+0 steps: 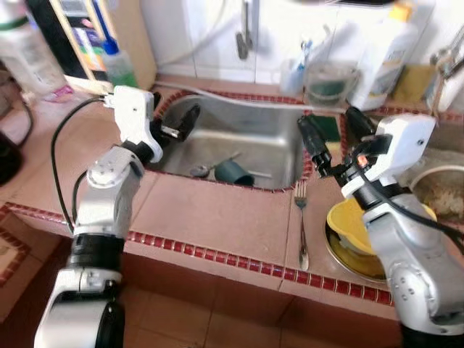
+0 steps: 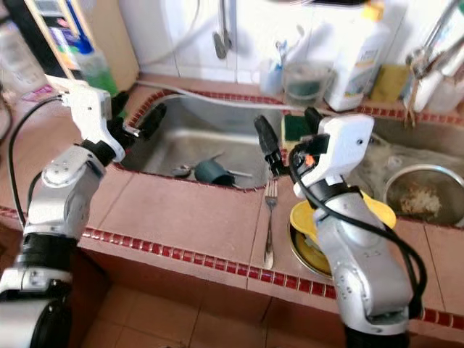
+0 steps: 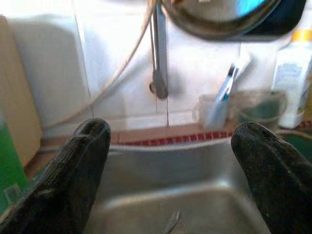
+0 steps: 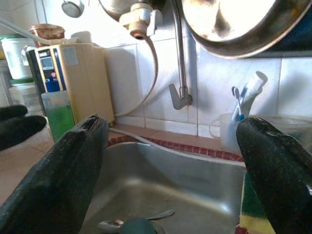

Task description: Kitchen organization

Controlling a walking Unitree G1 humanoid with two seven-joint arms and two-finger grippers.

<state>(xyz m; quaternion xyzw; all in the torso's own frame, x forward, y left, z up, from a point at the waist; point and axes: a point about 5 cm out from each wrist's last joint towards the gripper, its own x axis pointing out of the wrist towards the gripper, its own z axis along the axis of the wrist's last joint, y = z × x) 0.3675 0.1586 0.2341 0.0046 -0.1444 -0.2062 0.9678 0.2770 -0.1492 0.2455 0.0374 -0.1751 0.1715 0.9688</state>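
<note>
L claw (image 1: 176,116) wide at sink (image 1: 279,138) rim, R claw (image 1: 335,139) wide by fork (image 1: 301,221)

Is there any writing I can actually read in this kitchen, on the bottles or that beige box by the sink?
None can be read.
Beige box: blue panel and label, print too small.
White bottle: label blurred.
Green bottle: no legible text.

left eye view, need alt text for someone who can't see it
Two silver robot arms reach over a steel sink set in a tiled counter, left gripper and right gripper both open. A dark cup lies in the sink; a fork rests beside yellow dishes.
</note>
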